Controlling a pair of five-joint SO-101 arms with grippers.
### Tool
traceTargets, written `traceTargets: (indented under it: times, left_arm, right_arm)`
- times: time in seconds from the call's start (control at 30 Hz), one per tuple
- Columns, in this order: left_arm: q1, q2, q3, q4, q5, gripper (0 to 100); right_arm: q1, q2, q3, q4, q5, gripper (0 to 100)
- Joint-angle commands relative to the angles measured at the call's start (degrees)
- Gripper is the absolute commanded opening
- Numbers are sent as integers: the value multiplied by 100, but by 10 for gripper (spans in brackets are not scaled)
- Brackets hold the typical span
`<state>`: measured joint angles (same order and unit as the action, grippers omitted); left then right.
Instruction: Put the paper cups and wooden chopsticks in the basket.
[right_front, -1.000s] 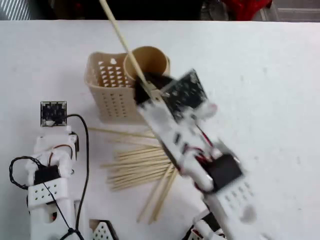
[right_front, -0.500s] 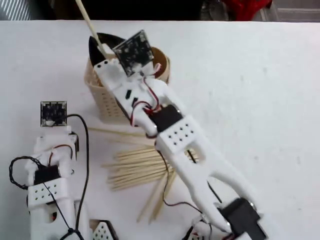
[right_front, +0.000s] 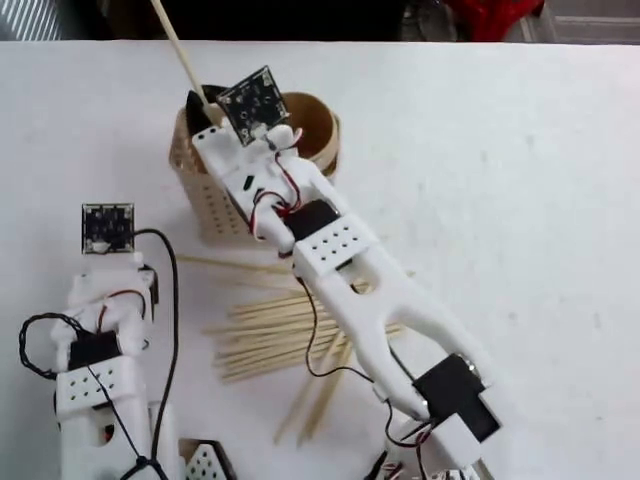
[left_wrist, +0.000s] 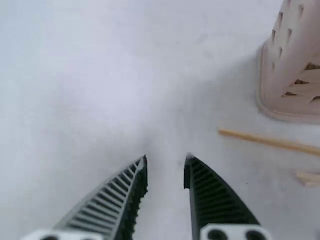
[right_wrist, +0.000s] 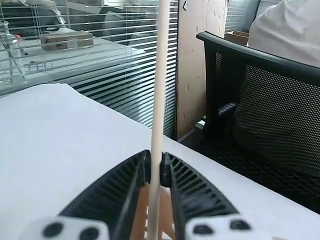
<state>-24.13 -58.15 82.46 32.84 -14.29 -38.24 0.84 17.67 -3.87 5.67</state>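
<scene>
My right gripper hangs over the left part of the beige perforated basket, shut on one wooden chopstick that points up and away past the table's far edge. In the right wrist view the chopstick stands upright between the fingers. A brown paper cup sits in the basket's right side. A pile of several chopsticks lies on the table in front of the basket. My left gripper rests low over bare table at the left, slightly open and empty, with the basket's corner and one chopstick beyond it.
The white table has free room to the right and behind the basket. The left arm's base and black cables occupy the front left. An office chair and window blinds show beyond the table.
The right arm has swung left and stretched out over the basket with the chopstick, which now stands steeper and farther left. The left arm has stayed put.
</scene>
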Motion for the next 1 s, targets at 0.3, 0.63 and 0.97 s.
traceTargets:
  times: [0.3,0.63,0.97]
  left_arm:
    - [-13,13,-44,-132,-62,139]
    - [-13,31,-44,-149,-62,139]
    - [-13,31,-44,-158,-44,139]
  right_arm:
    - [84,-716,589,57,-607,70]
    - [84,-840,571,180,-607,91]
    - [48,-2598,62,4479,-607,74]
